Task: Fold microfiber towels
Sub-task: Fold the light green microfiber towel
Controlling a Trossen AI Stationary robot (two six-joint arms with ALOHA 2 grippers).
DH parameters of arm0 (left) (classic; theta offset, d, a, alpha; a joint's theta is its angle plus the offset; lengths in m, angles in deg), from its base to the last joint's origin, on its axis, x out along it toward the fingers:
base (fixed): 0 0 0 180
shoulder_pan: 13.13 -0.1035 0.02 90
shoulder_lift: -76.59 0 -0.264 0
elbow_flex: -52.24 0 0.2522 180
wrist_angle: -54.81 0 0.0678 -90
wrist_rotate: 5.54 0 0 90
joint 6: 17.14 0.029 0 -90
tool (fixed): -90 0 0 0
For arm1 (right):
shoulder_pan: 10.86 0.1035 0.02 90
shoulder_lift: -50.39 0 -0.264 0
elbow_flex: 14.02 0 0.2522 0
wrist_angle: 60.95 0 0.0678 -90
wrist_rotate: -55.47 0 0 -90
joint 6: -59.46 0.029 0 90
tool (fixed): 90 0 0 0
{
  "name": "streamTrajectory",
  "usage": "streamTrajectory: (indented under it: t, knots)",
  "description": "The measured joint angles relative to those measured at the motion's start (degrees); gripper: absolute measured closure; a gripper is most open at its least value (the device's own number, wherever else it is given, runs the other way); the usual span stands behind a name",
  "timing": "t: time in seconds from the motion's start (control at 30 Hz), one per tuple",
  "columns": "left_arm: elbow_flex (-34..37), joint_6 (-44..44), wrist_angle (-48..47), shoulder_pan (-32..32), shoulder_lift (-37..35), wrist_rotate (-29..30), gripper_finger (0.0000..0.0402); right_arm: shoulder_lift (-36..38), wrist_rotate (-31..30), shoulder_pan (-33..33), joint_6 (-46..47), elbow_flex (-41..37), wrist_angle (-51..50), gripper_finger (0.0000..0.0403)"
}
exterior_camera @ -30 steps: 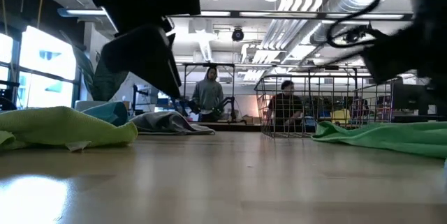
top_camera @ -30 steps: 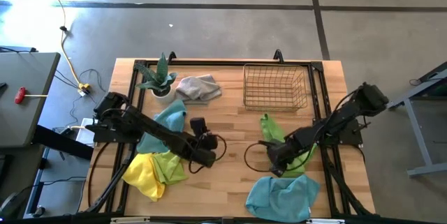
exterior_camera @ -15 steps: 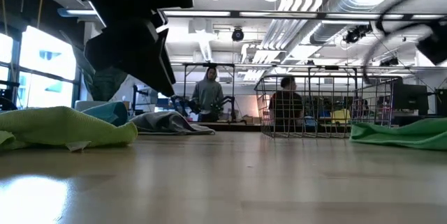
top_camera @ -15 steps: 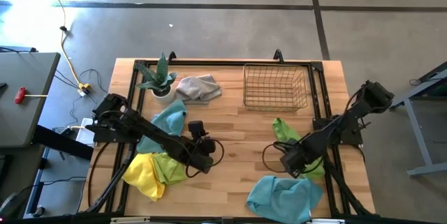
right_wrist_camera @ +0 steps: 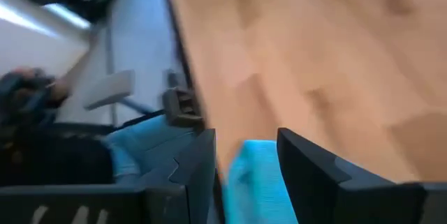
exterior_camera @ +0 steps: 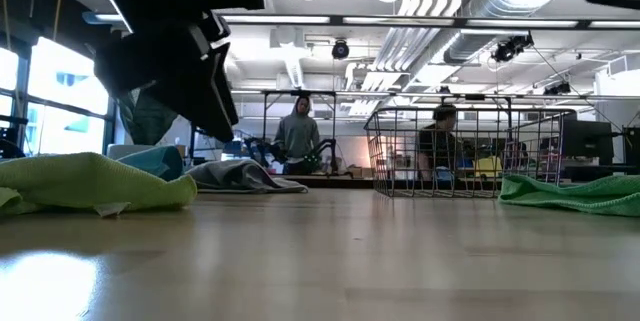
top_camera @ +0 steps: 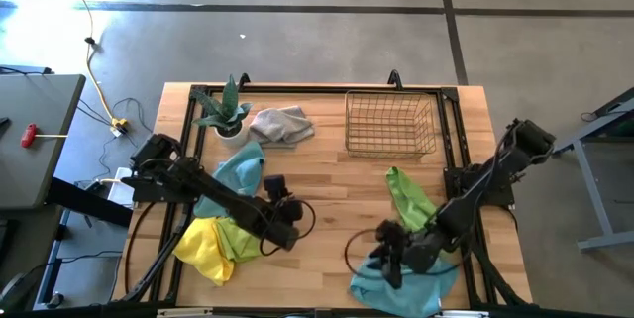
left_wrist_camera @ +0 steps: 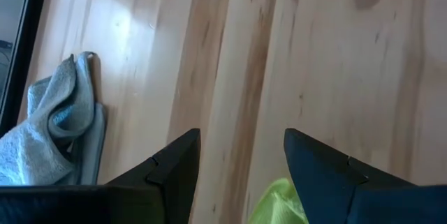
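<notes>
My left gripper hovers open over bare wood beside the lime green towel and yellow towel, which lie bunched at the near left. A bit of lime green cloth shows low between its fingers. My right gripper is open above the crumpled light blue towel at the near right. Another lime green towel lies just beyond it. A second light blue towel lies under my left arm, and a grey towel lies at the far side.
A wire basket stands at the far right and a potted plant at the far left. A black frame runs along the table's edges. The middle of the wooden table is bare. People show in the room beyond.
My right gripper has swung from over the right lime green towel toward the table's near edge, rising and turning, and now hangs over the light blue towel. That green towel has shifted a little toward the right edge. My left gripper has barely moved.
</notes>
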Motion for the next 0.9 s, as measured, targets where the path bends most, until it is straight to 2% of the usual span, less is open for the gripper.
streamTrajectory:
  t: [0.1, 0.17, 0.3, 0.47, 0.6, 0.73, 0.8, 0.9]
  knots:
    - [0.0, -0.6, -0.3, 0.8, 0.0, 0.0, 0.0204, -3.4, 0.8, 1.4, 2.7, 0.0, 1.0, 0.0256]
    - [0.0, -0.6, -0.5, 1.5, 0.0, 0.0, 0.0204, -6.2, 3.7, 1.8, 7.5, 0.0, -0.4, 0.0256]
    - [0.0, -0.6, -0.7, 3.0, 0.0, 0.0, 0.0204, -12.3, 13.3, 1.8, 16.3, -0.1, -3.2, 0.0256]
    - [0.0, -0.6, -1.1, 4.3, 0.0, -0.1, 0.0204, -17.0, 25.4, 1.8, 20.9, 0.0, -6.0, 0.0257]
    - [0.0, -0.7, -2.5, 4.9, 0.0, -1.3, 0.0204, -17.1, 38.1, 2.2, 25.5, 0.0, -13.9, 0.0257]
    - [0.0, -1.8, -4.4, 5.1, 0.0, -2.6, 0.0204, -15.5, 47.9, 3.3, 28.3, -0.2, -22.0, 0.0256]
    - [0.0, -2.0, -5.8, 5.1, 0.0, -2.8, 0.0204, -13.8, 51.0, 3.6, 29.0, -0.2, -25.7, 0.0256]
    - [0.0, -2.0, -7.7, 5.1, 0.0, -2.8, 0.0204, -10.9, 50.3, 3.8, 29.8, -0.2, -29.6, 0.0256]
